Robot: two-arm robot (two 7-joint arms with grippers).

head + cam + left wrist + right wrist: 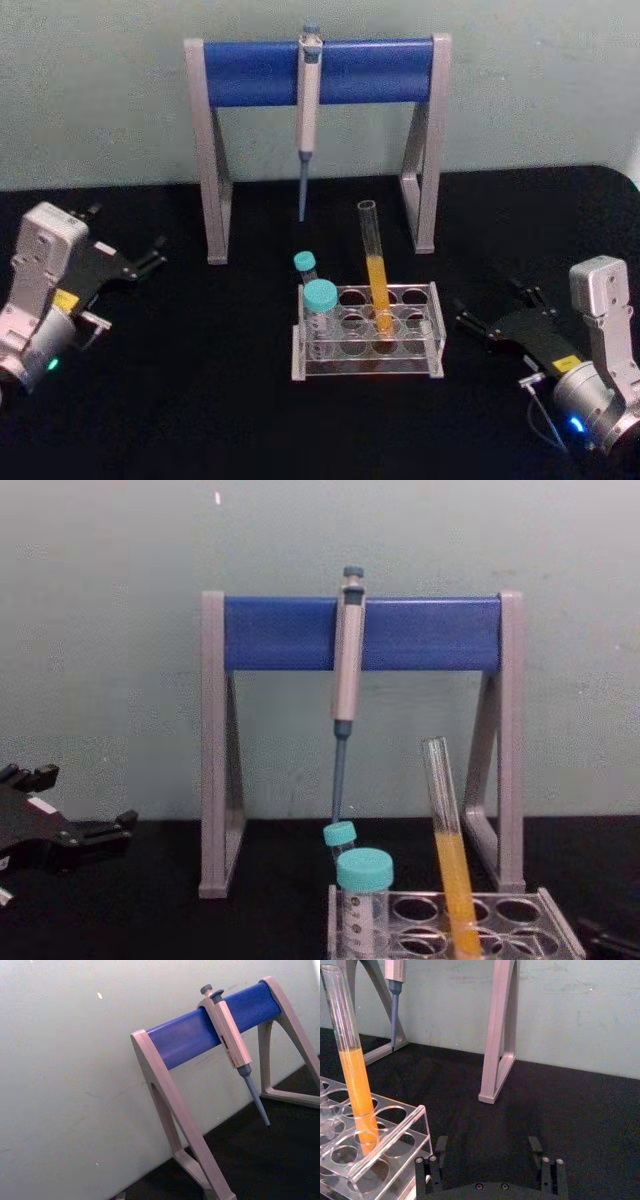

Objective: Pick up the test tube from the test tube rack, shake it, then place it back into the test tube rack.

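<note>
The test tube (377,268) is a long clear glass tube, uncapped, with orange-yellow liquid in its lower half. It stands upright in a hole of the clear plastic test tube rack (366,369) at the table's middle. In the right wrist view the test tube (355,1077) rises from the rack (395,1146) just off to one side of my right gripper (487,1144), which is open and holds nothing. In the head view the right gripper (490,305) rests on the table to the right of the rack. My left gripper (154,255) sits open at the far left, well apart from the rack.
A grey-and-blue pipette stand (318,72) stands behind the rack with a pipette (307,120) hanging from its bar. A wide teal-capped tube (320,310) and a smaller teal-capped tube (305,265) occupy the rack's left end. The black tabletop (220,400) spreads on both sides.
</note>
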